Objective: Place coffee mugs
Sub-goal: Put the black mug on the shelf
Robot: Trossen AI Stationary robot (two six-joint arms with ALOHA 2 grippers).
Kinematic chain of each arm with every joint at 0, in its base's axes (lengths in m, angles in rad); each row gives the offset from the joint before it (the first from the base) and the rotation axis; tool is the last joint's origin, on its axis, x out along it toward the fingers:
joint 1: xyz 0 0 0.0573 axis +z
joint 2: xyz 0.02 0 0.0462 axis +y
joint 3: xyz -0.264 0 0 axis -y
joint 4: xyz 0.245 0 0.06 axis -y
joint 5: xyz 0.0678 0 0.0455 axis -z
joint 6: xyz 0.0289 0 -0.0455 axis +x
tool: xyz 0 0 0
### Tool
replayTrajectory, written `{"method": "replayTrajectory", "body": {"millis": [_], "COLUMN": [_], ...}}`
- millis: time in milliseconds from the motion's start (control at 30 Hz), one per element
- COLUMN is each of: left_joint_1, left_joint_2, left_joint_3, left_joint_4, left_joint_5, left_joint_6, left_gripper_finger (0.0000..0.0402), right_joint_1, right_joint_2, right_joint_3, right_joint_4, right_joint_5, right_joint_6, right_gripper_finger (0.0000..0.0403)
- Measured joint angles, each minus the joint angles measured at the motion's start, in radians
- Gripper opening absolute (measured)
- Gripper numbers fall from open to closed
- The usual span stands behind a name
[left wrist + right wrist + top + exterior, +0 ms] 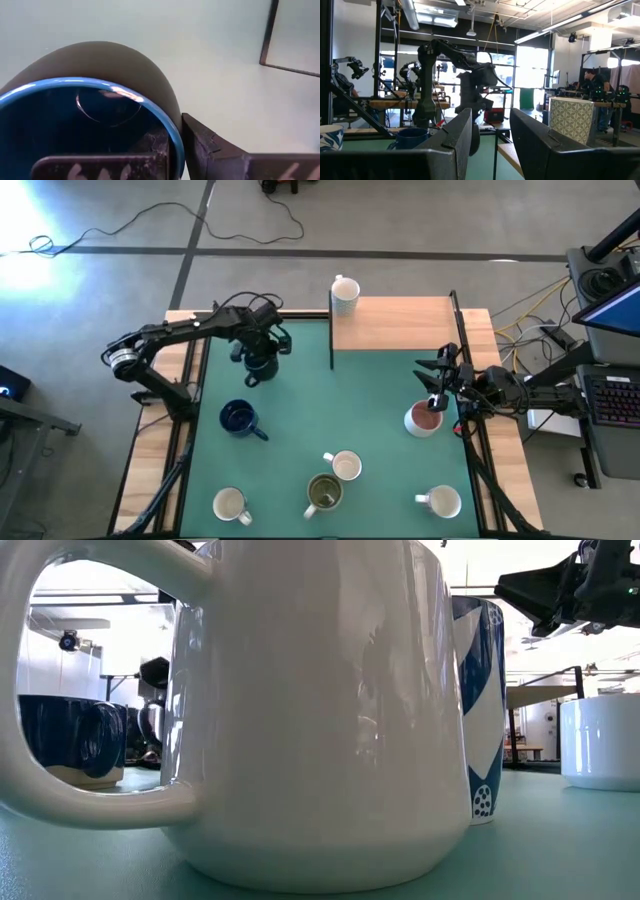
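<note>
We saw the left gripper [259, 366] clamped on the rim of a dark navy ceramic mug [95, 100] at the green mat's [370, 410] back left. The right gripper [437, 393], fingers apart, apparently hovered over a white mug with reddish-pink inside [423, 420].

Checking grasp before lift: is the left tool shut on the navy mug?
Shut on it. The left tool pinches the navy mug at its rim, one finger inside, one outside.
</note>
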Motion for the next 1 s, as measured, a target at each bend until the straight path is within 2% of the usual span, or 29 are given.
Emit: {"method": "replayTrajectory", "body": {"millis": [333, 500, 600, 1000], "left_joint_1": [-0.038, -0.067, -0.093, -0.173], "left_joint_2": [0.155, 0.205, 0.2, 0.124], "left_joint_3": [0.073, 0.16, 0.183, 0.185], "left_joint_4": [-0.019, -0.123, -0.159, -0.183], "left_joint_5": [0.024, 0.005, -0.051, -0.132], "left_joint_6": [0.088, 0.129, 0.159, 0.231], "left_gripper_finger": [0.0018, 0.0026, 0.0037, 0.0052], "right_joint_1": [0.0, 0.0, 0.0, 0.0], "right_joint_2": [0.0, 0.0, 0.0, 0.0], "right_joint_3": [0.0, 0.0, 0.0, 0.0], "right_joint_4": [0.0, 0.0, 0.0, 0.0], "right_joint_5": [0.0, 0.0, 0.0, 0.0], "right_joint_6": [0.0, 0.0, 0.0, 0.0], "right_gripper_finger": [0.0123, 0.0123, 0.0123, 0.0123]}}
